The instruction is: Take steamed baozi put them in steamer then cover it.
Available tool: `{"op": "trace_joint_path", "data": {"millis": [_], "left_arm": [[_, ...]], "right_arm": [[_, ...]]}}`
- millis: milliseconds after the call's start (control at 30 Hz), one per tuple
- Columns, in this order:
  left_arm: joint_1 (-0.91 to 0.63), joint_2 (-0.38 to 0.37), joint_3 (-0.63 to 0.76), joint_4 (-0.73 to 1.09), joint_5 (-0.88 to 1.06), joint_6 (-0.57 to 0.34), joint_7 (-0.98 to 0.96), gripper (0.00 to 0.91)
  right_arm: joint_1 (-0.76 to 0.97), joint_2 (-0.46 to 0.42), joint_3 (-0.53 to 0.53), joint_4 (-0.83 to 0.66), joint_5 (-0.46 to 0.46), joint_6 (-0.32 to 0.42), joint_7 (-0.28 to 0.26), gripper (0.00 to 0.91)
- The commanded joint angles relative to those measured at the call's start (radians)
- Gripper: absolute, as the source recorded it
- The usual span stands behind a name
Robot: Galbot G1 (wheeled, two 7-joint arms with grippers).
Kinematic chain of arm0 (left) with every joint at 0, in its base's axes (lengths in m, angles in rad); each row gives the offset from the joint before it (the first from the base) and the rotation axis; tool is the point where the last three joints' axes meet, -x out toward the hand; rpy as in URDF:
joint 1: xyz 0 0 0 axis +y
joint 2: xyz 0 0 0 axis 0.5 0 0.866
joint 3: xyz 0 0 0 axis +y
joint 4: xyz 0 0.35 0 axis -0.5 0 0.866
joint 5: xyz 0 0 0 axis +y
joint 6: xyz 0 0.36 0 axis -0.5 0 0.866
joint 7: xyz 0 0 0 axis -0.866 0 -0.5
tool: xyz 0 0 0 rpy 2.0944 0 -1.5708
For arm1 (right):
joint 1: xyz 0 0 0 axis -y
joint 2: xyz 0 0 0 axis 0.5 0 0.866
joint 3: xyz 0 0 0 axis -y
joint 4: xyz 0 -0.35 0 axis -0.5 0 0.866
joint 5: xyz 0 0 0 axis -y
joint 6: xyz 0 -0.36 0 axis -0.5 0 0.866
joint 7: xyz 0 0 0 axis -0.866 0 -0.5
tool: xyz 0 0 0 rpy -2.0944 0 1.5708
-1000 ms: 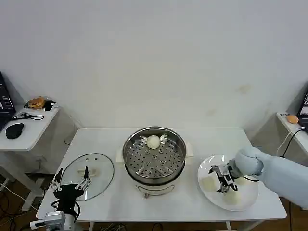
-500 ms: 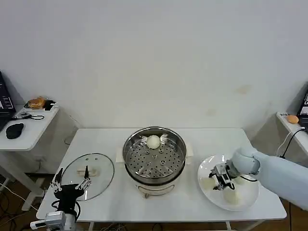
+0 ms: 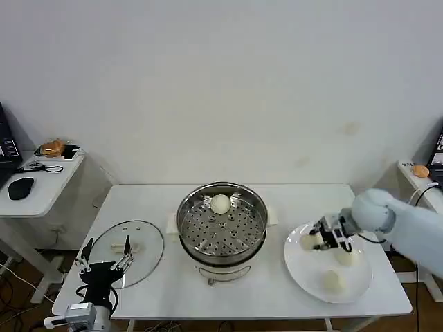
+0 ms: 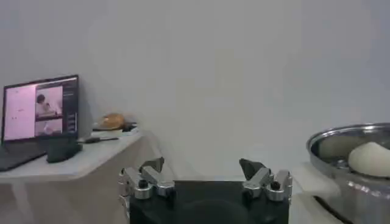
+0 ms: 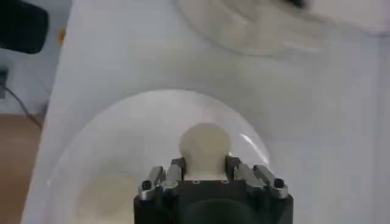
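Note:
The steel steamer [image 3: 221,223] stands mid-table with one baozi [image 3: 220,203] on its perforated tray. My right gripper [image 3: 317,240] is shut on a second baozi [image 3: 306,242] and holds it just above the white plate [image 3: 304,274], right of the steamer. In the right wrist view this baozi [image 5: 205,148] sits squeezed between the fingers [image 5: 177,169]. Two more baozi [image 3: 334,279] [image 3: 349,257] lie on the plate. The glass cover [image 3: 142,243] rests flat on the table to the left. My left gripper [image 3: 104,266] hangs open at the table's front left corner, beside the cover.
A side desk [image 3: 41,183] at the left carries a mouse and an orange thing [image 3: 52,146]. Another desk [image 3: 415,176] stands at the right edge. In the left wrist view the steamer rim [image 4: 347,141] shows to one side of the open left gripper [image 4: 204,167].
My right gripper has shut on a baozi from the plate's left part and raised it off the plate, shifting toward the back. The left arm has stayed put.

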Motion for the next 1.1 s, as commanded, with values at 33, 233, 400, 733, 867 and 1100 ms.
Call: {"op": "trace_joint_path", "data": {"millis": [33, 233, 400, 733, 867, 1100], "left_arm": [[0.000, 0.003, 0.001, -0.003, 0.000, 0.001, -0.003, 0.907], [0.003, 0.016, -0.010, -0.016, -0.007, 0.006, -0.004, 0.907], [-0.001, 0.016, -0.014, -0.012, -0.009, 0.004, -0.004, 0.907], [-0.015, 0.004, -0.017, 0.005, -0.006, 0.004, -0.004, 0.907], [-0.016, 0.004, -0.025, 0.005, -0.007, 0.003, -0.004, 0.907], [-0.020, -0.002, -0.026, 0.011, -0.006, 0.002, -0.003, 0.907]], "right_arm": [[0.448, 0.048, -0.199, 0.034, 0.183, -0.039, 0.020, 0.453], [0.590, 0.226, -0.318, 0.047, 0.339, -0.128, 0.075, 0.453], [0.541, 0.393, -0.318, 0.040, 0.475, -0.231, 0.175, 0.464], [0.390, 0.647, -0.314, -0.106, 0.647, -0.355, 0.276, 0.464], [0.349, 0.686, -0.325, -0.142, 0.657, -0.373, 0.287, 0.464], [0.294, 0.729, -0.316, -0.176, 0.676, -0.401, 0.296, 0.534]]}}
